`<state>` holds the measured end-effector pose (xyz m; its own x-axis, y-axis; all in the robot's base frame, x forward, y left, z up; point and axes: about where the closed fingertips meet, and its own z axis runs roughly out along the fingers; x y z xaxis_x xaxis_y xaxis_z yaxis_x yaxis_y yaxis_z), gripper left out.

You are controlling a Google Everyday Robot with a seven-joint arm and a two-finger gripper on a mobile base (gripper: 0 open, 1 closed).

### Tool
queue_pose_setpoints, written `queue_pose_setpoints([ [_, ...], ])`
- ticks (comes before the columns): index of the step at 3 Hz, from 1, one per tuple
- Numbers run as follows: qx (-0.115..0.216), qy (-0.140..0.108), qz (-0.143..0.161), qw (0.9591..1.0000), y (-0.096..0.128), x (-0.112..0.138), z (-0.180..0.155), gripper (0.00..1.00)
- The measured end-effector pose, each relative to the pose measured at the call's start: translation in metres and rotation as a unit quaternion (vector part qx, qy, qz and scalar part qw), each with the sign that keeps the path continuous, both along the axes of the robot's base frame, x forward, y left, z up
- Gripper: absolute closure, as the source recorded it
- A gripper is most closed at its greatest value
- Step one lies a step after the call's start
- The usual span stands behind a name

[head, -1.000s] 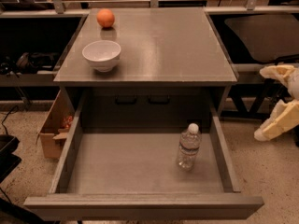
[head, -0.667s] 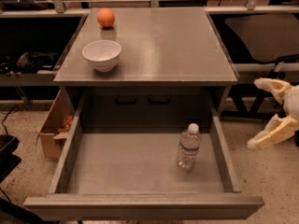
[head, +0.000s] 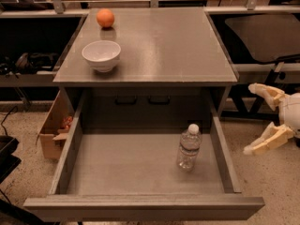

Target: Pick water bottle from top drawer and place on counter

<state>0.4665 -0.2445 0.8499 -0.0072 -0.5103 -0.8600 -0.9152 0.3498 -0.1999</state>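
Note:
The water bottle [head: 189, 147] stands upright on the floor of the open top drawer [head: 140, 165], toward its right side. It is clear and ribbed with a white cap. The grey counter [head: 159, 46] is above the drawer. My gripper [head: 250, 118] is at the right edge of the view, outside the drawer's right wall and to the right of the bottle. Its two cream fingers [head: 265, 93] are spread wide apart and hold nothing.
A white bowl [head: 101, 55] and an orange [head: 105, 18] sit on the left part of the counter. A cardboard box [head: 54, 125] stands on the floor left of the drawer. A dark chair [head: 262, 36] is at the right rear.
My gripper has moved left, in from the right edge toward the drawer, and its fingers have stayed wide open. The bottle has not moved.

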Motion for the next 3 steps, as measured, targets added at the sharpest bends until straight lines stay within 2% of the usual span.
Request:
queue_pose_setpoints([
  [1,0.011,0.02,0.005,0.9997,0.004,0.006,-0.012,0.0],
  [2,0.064,0.048,0.019,0.9966,0.028,0.015,-0.05,0.0],
  [3,0.127,0.058,0.041,0.9894,0.065,0.017,-0.078,0.0],
])
